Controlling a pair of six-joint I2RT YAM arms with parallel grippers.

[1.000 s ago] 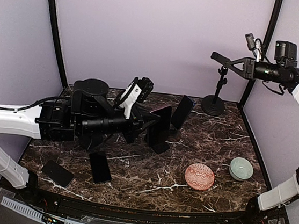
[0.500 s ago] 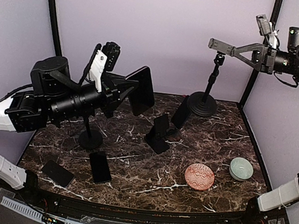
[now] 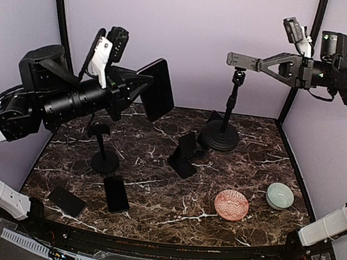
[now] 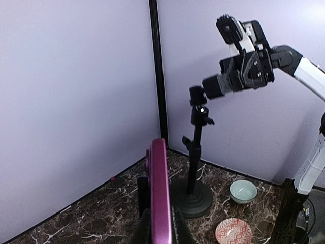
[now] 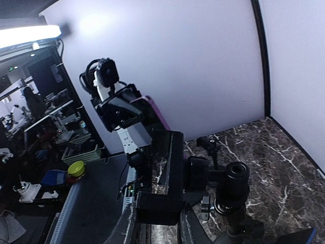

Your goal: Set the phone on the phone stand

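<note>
Top view, left gripper (image 3: 141, 90): is clamping its fingers on one end of the phone (image 3: 158, 90), high above the table (image 3: 151, 218).
Top view, phone: is hanging tilted in the air with its dark face toward the camera. It is left of the phone stand (image 3: 228, 108) and well apart from it.
Top view, right gripper (image 3: 235, 59): is reaching in from the right and gripping the head piece on top of the phone stand.
Top view, phone stand: is being held upright in the air, with its round base toward the back of the table.
Top view, rest: a second stand (image 3: 101, 144) is standing at the left and a wedge stand (image 3: 184, 156) is sitting mid-table. Two spare phones (image 3: 116, 194) are lying flat near the front left. A pink dish (image 3: 231, 204) and a green bowl (image 3: 279, 195) are sitting front right, near each other but apart.
Left wrist view, phone (image 4: 159, 188): is showing edge-on with a purple rim, pinched between the left gripper's fingers at the bottom edge.
Left wrist view, phone stand (image 4: 195, 147): is rising beyond the phone, with the right gripper (image 4: 216, 85) touching its top. Its base is off the marble.
Right wrist view, right gripper (image 5: 157, 208): is pressing its fingers on a black block joined to the stand's ball head.
Right wrist view, phone (image 5: 155, 109): is being held up by the left gripper (image 5: 122, 112), beyond the stand's head and not touching it.
</note>
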